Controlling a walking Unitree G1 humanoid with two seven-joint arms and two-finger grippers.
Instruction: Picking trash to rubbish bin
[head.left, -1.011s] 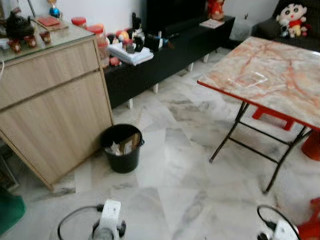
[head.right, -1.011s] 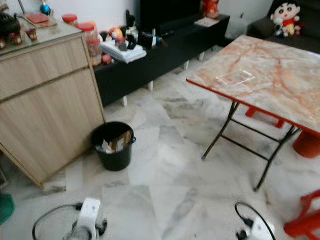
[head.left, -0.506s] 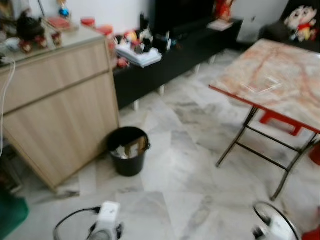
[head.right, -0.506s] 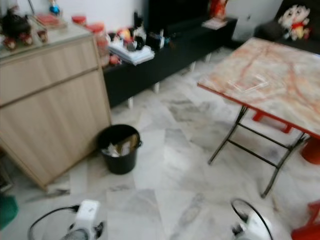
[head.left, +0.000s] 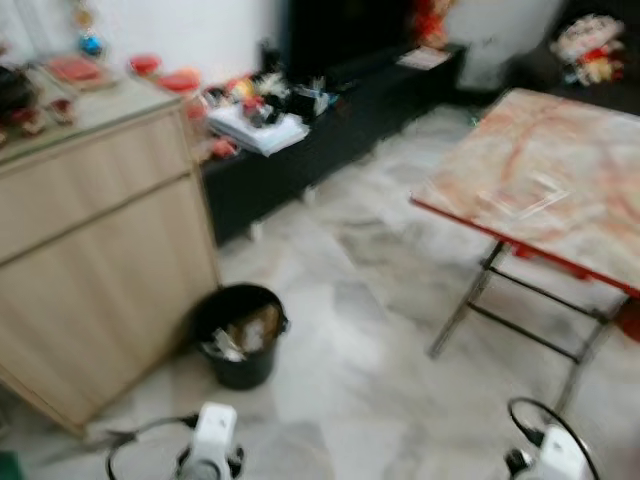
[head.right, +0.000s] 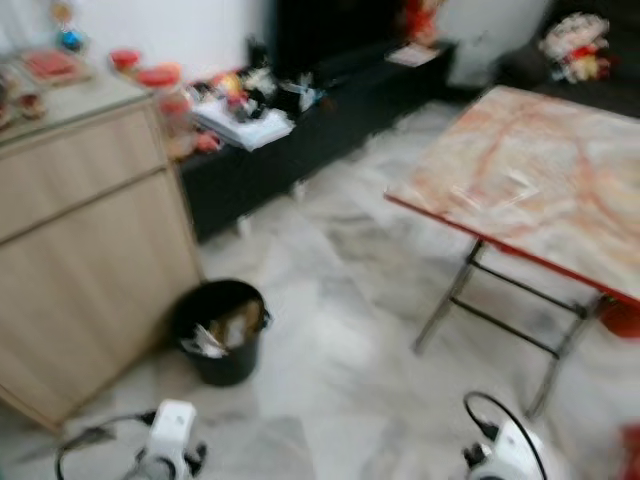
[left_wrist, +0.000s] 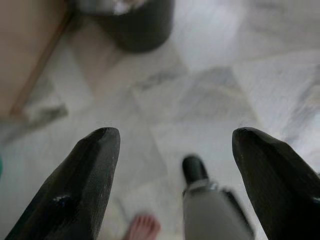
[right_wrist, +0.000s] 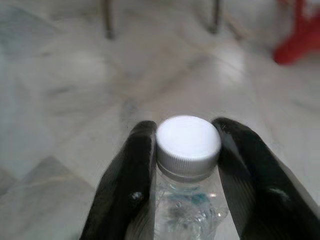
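1. The right gripper (right_wrist: 186, 150) has its two black fingers clamped on a clear plastic bottle (right_wrist: 187, 200) just under the white cap (right_wrist: 188, 136). That is a narrow hold near the top. My guess is that a jolt while walking could let the bottle swing or slide out onto the marble floor (head.left: 380, 330).

2. The black rubbish bin (head.left: 238, 335) stands on the floor to the left, right beside the wooden cabinet (head.left: 95, 250), and well apart from the right arm holding the bottle. Reaching across from the right, the drop could fall short or clip the rim.

3. The bin already holds what looks like cardboard and paper, though the blur makes it hard to be sure. A bottle landing on that pile might bounce back out.

4. The left gripper (left_wrist: 175, 150) hangs spread wide with nothing in it, above the floor near the bin. It could knock the bin if the robot steps close.

5. The folding table (head.left: 560, 170) stands to the right with its thin metal legs splayed out, and a turn towards the bin could catch one.

6. Both head views are smeared, so the aim at the bin may be poor.
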